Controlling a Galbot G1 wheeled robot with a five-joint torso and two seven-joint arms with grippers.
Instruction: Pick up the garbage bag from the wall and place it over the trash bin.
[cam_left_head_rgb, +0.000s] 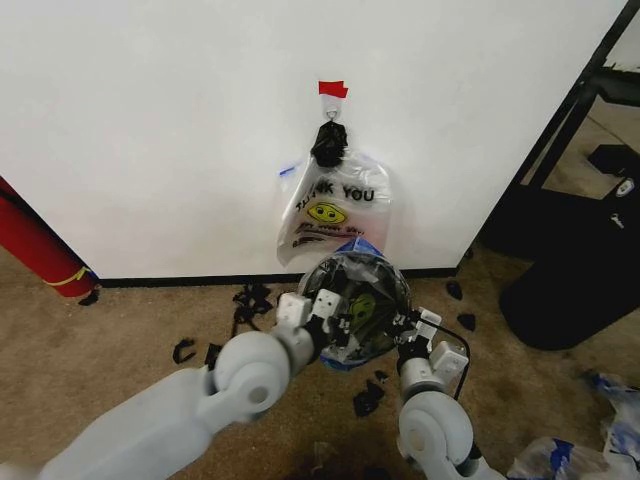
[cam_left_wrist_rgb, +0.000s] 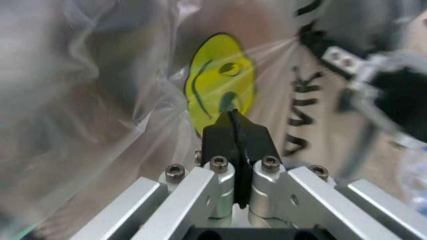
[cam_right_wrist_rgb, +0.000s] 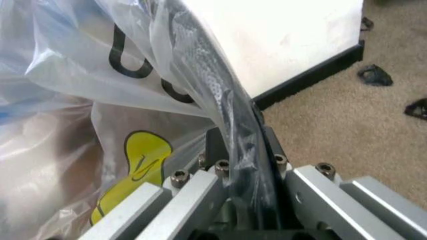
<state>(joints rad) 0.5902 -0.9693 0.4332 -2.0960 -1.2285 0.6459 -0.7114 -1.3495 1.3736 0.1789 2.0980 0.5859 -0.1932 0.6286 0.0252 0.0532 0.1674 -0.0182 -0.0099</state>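
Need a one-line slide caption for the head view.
The right gripper holds a plastic bag over the trash bin below the wall.

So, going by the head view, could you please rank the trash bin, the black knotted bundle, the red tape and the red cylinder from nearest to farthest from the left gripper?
From the left gripper:
1. Trash bin, right beside it.
2. Black knotted bundle, on the wall above.
3. Red tape, higher on the wall.
4. Red cylinder, far off to the left.

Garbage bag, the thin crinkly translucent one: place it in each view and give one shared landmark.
Head view: thin translucent garbage bag over the small black bin, lower centre.
Left wrist view: its film spreads beyond the left gripper.
Right wrist view: left side, pinched in the right gripper.
Landmark: yellow smiley print.
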